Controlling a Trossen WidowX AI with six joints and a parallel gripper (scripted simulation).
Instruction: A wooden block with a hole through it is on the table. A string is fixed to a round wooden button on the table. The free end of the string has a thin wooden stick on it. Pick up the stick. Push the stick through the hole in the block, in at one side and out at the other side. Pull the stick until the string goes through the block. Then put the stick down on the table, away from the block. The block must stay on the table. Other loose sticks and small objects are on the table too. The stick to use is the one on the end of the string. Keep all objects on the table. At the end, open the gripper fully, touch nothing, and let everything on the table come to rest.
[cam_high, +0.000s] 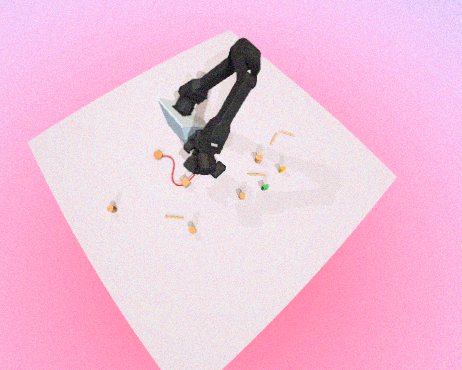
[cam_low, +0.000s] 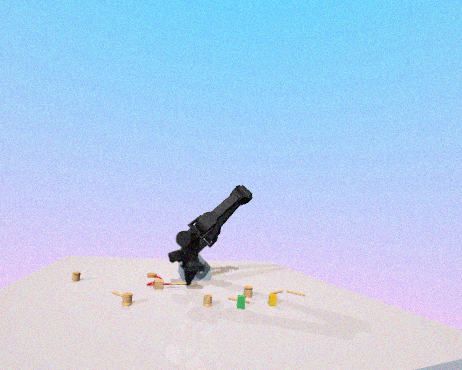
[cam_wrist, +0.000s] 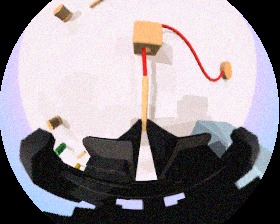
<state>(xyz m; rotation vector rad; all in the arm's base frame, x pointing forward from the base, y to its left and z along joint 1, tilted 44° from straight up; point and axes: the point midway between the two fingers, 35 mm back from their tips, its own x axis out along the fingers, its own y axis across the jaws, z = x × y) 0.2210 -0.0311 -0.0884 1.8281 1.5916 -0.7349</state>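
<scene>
One gripper (cam_high: 205, 162) (cam_low: 188, 283) (cam_wrist: 143, 121), nearly closed, its tips pinching the end of one stick (cam_low: 178, 284) (cam_wrist: 145, 102). Stick wholly out of the block, red string (cam_high: 173, 167) (cam_low: 150, 284) (cam_wrist: 145, 62) following through the hole. One block (cam_high: 186, 182) (cam_low: 158, 284) (cam_wrist: 147, 34) on the desk (cam_high: 150, 280) (cam_low: 125, 340) (cam_wrist: 90, 75); beyond it, the string curves to one button (cam_high: 158, 154) (cam_low: 152, 275) (cam_wrist: 226, 70).

Wider around: four wooden cylinders, two near the green piece (cam_high: 265, 187) (cam_low: 241, 302) (cam_wrist: 60, 149) and yellow piece (cam_high: 282, 169) (cam_low: 272, 299) (cam_wrist: 77, 166), two on the block's other side. Four loose sticks lie scattered; two nearly meet in an angle. Arm (cam_high: 232, 107) (cam_low: 215, 215) hides the threaded stick from above.
</scene>
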